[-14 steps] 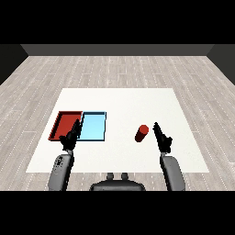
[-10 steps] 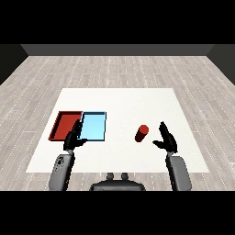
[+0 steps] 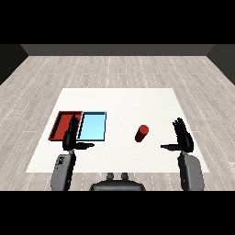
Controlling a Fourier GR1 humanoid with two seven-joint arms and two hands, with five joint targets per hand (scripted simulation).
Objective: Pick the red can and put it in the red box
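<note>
The red can (image 3: 142, 133) stands on the white table, right of the middle. My right hand (image 3: 182, 137) is open to the can's right, a clear gap away, thumb pointing toward it. The red tray (image 3: 60, 125) lies at the left, beside the light blue tray (image 3: 92, 126). Open as well, my left hand (image 3: 71, 138) hovers over the near edge of the two trays, thumb stretched to the right.
The white table (image 3: 119, 105) ends a little in front of both hands; grey plank floor surrounds it. Both forearms rise from the lower corners.
My right hand has moved right, away from the can, and spread its fingers. The left hand has risen a little. The can has not moved.
</note>
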